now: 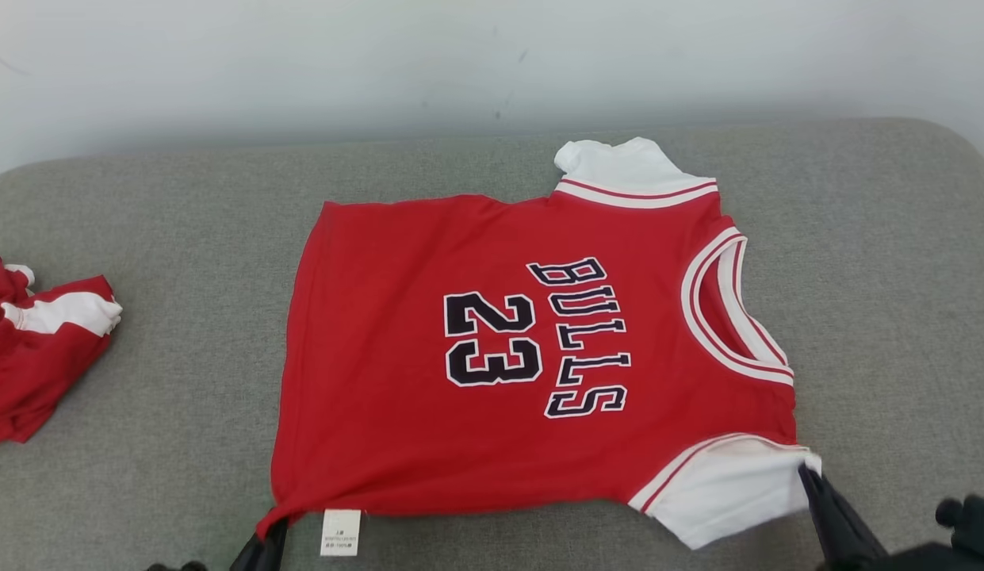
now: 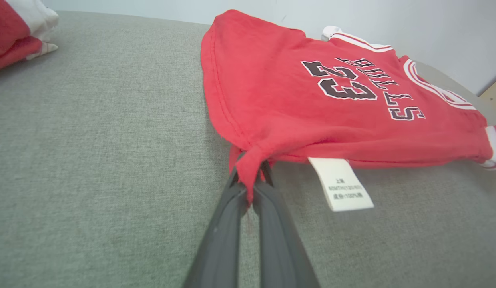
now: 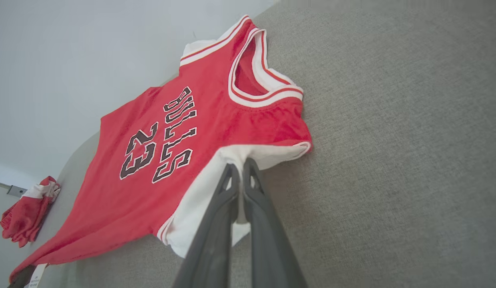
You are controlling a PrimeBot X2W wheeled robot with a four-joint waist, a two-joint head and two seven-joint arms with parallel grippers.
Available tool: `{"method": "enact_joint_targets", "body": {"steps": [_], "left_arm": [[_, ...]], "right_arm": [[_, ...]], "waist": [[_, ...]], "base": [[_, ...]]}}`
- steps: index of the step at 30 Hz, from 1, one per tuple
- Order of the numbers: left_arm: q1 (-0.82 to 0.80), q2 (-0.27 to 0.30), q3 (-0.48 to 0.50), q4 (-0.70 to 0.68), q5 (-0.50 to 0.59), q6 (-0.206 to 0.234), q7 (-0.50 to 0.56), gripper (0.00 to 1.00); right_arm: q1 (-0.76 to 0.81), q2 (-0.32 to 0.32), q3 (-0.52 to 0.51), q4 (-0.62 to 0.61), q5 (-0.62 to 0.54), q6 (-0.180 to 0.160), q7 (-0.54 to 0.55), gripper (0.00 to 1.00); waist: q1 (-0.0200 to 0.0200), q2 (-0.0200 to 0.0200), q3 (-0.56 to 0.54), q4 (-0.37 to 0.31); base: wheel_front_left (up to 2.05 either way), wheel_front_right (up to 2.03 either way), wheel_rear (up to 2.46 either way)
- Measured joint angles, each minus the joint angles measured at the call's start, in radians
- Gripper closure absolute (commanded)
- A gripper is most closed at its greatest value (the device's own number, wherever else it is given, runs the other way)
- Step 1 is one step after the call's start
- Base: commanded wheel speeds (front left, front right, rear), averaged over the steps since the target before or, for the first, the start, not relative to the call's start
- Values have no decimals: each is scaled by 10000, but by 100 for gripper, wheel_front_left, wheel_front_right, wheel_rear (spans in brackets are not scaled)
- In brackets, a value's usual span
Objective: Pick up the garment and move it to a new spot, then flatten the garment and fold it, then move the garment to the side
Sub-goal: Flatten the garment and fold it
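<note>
Folding the shirt (image 1: 499,341), which is lying spread mid-cushion (image 1: 182,444).
The left gripper (image 2: 249,176) is pinching its hem corner and the right gripper (image 3: 240,168) its white sleeve; folding probably calls for carrying this near edge across evenly.

The left gripper (image 2: 251,176) ends in two long fingers (image 2: 220,240) of matte dark grey. They are broad at the base and narrow steadily to slim tips, with smooth faces apart from a few pale specks. The right gripper (image 3: 240,170) is built the same way, with a pair of flat-sided, tapering dark grey fingers (image 3: 214,236) that have narrow slots cut through them near the tips. In the head view, just beside the right gripper, a black knob-like part (image 1: 963,515) of the robot shows, rounded and dull-surfaced.
</note>
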Motion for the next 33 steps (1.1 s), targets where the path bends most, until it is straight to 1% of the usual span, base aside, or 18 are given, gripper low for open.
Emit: {"method": "enact_joint_targets", "body": {"steps": [7, 13, 17, 23, 29, 33], "left_arm": [[-840, 255, -500, 4, 0, 0, 0, 100], [-1928, 502, -1135, 518, -157, -2, 0, 100], [-2706, 777, -1561, 899, -305, -2, 0, 100], [-3886, 1197, -2305, 1484, -688, -2, 2, 100], [-4960, 1338, -2909, 2205, -1099, -2, 33, 100], [-5501, 1335, -3243, 2644, -1231, -2, 29, 100]], "right_arm": [[-1821, -17, 130, 627, -382, 0, 199, 100], [-3579, -366, 222, 1745, -523, 0, 242, 100], [-4802, -625, 364, 2736, -594, 0, 207, 100], [-6639, -968, 681, 4606, -836, 0, -134, 100], [-8153, -1070, 1011, 6671, -1174, 0, -930, 100], [-8817, -1049, 1335, 7766, -1315, 0, -1595, 100]], "waist": [[0, 0, 176, 113], [1, 1, 381, 224], [1, 1, 537, 218], [1, 1, 795, 142], [2, 1, 1087, 58], [2, 1, 1251, -20]], "base": [[0, 0, 0], [0, 0, 0], [0, 0, 0], [0, 0, 0], [0, 0, 0], [0, 0, 0]]}}
